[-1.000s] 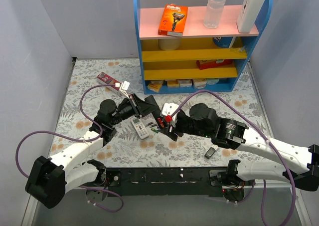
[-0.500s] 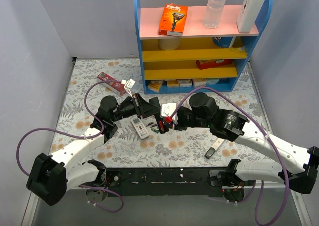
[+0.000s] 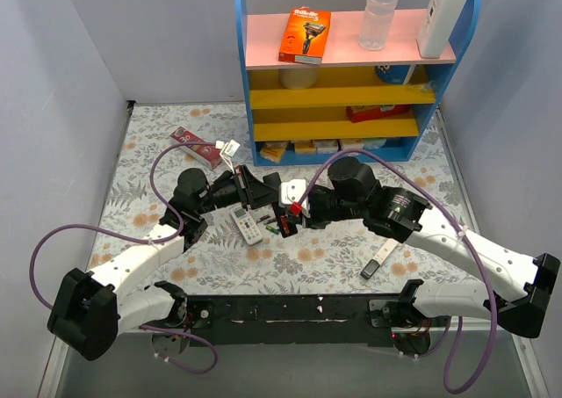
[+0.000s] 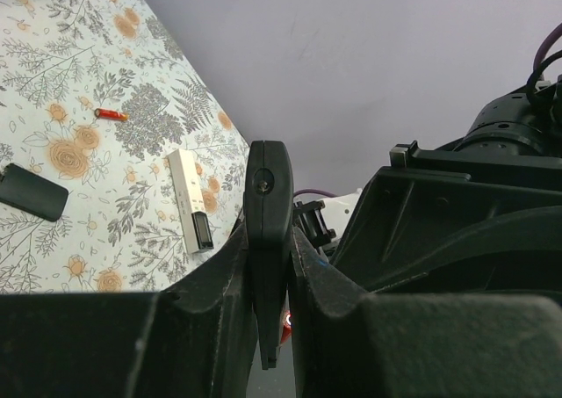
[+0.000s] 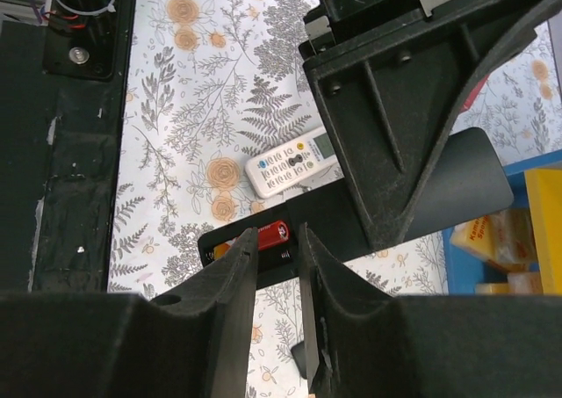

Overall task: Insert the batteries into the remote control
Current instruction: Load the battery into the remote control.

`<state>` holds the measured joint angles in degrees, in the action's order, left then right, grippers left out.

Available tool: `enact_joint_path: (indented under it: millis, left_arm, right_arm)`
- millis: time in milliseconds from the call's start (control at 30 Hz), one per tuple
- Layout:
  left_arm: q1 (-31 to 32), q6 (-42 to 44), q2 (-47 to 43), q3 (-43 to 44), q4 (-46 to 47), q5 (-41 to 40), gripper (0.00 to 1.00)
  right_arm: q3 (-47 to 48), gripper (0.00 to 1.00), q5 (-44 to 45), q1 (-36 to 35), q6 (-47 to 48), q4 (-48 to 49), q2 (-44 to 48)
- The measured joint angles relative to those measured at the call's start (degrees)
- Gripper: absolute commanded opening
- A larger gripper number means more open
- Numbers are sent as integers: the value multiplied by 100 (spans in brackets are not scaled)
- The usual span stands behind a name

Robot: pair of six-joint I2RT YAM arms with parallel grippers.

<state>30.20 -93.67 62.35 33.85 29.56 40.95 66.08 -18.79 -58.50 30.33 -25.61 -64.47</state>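
Observation:
My left gripper [image 3: 266, 194] is shut on a black remote control [image 4: 268, 183], held edge-on above the table. In the right wrist view the remote control [image 5: 338, 215] shows its open battery bay, and a red battery [image 5: 274, 232] lies inside it. My right gripper [image 5: 277, 242] hovers right over that bay, jaws a narrow gap apart, the battery showing through the gap and running under the left finger. From above, the right gripper [image 3: 293, 215] meets the left one at mid-table, and the red battery [image 3: 299, 208] shows at its tip. A loose red battery [image 4: 111, 114] lies on the cloth.
A white remote [image 3: 247, 225] lies under the grippers on the floral cloth. A small white-and-black stick [image 3: 378, 262] lies near the right arm, and a flat black piece [image 4: 31, 192] is beside it. A blue and yellow shelf [image 3: 351, 90] stands behind. A red box [image 3: 195, 143] lies at back left.
The right arm turned a little at the remote, and its jaws narrowed. The left gripper kept its hold on the remote and shifted slightly right.

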Motion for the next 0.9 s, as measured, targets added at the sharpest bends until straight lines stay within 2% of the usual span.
enact_joint_path:
  millis: [167,500,700,900]
  left_arm:
    - [0,0,4,7,0,9,0]
    - [-2,-55,11,13,11,13,0]
    - [-2,-428,144,-184,470,15,0]
    - [13,-708,232,-238,704,-72,0]
  right_arm:
    - [15,30,-138,4,-13,4,-103]
    - [9,17,-234,42,-57,13,-291]
    - [-249,11,-326,66,-190,269,-179]
    - [-675,10,-382,74,-321,551,-24]
